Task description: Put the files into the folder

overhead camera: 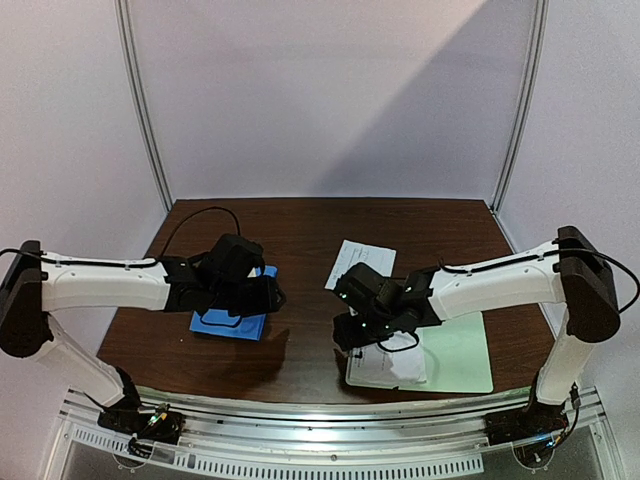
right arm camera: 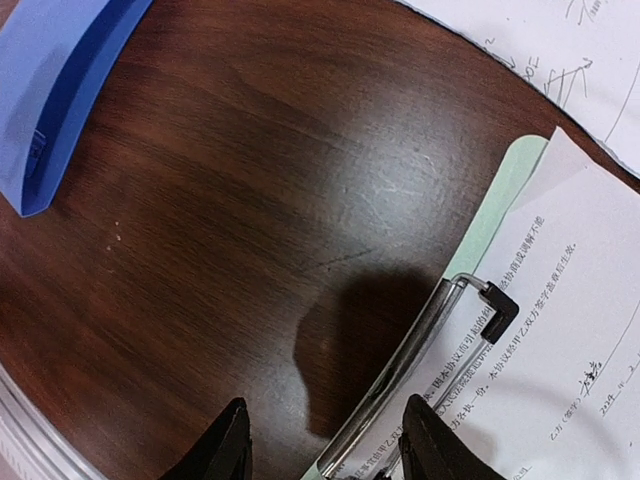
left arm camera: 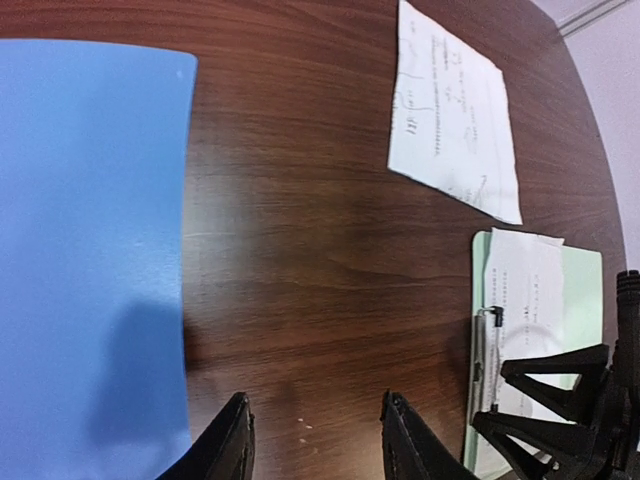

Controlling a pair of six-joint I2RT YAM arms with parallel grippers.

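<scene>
Seeing a pale green clipboard (overhead camera: 462,352) at near right, with its metal clip (right arm camera: 495,312) pinning the clipped sheet (right arm camera: 575,330). Right gripper (right arm camera: 326,405) is hovering over that clip, jaws apart, gripping nothing. The loose sheet (overhead camera: 360,258) is lying mid-table, long axis roughly near-to-far. We're seeing the folder (left arm camera: 90,250) lying flat at left, long edge near-to-far, and left gripper (left arm camera: 315,400) is hanging just beside it, jaws apart. Dark wood table (overhead camera: 300,220), pale walls (overhead camera: 330,90).

From above, the left arm (overhead camera: 110,283) hides most of the folder (overhead camera: 245,328), leaving only edges visible.
</scene>
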